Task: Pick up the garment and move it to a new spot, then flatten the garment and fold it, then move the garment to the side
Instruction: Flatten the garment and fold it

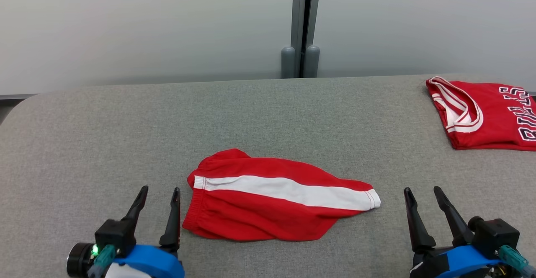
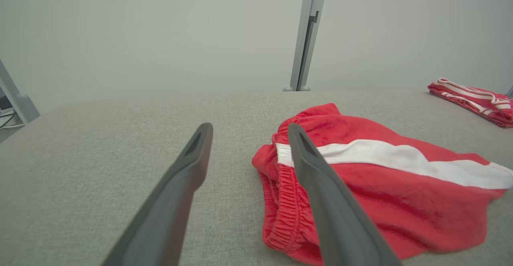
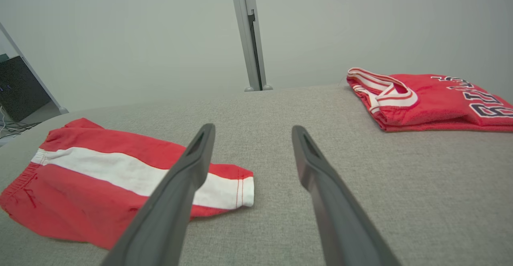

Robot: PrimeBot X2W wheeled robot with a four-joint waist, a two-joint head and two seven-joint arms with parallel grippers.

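Head view: a red garment point(image 1: 272, 217), a pair of shorts with a broad white stripe point(image 1: 289, 191) along its length, lies rumpled but roughly flat on the near middle of a grey fabric-covered surface point(image 1: 268, 114). Its elastic waistband point(image 1: 197, 204) points left and its leg hem point(image 1: 374, 198) points right. The left gripper point(image 1: 161, 190) sits at the near left, fingers spread apart and holding nothing, its inner finger just beside the waistband; whether they touch cannot be told. The right gripper point(image 1: 422, 189) sits at the near right, fingers likewise parted and empty, a little apart from the leg hem. A folded red jersey point(image 1: 498, 114) with white trim and dark lettering rests at the far right of the surface, well apart from the garment and cut off by the picture's edge. A grey post point(image 1: 302, 27) stands behind the surface's far edge against a pale wall point(image 1: 125, 27). Left wrist view: the gathered waistband lies near, partly behind one finger. Right wrist view: the leg hem lies to the left, partly behind one of the parted fingers, and the jersey lies far to the right.
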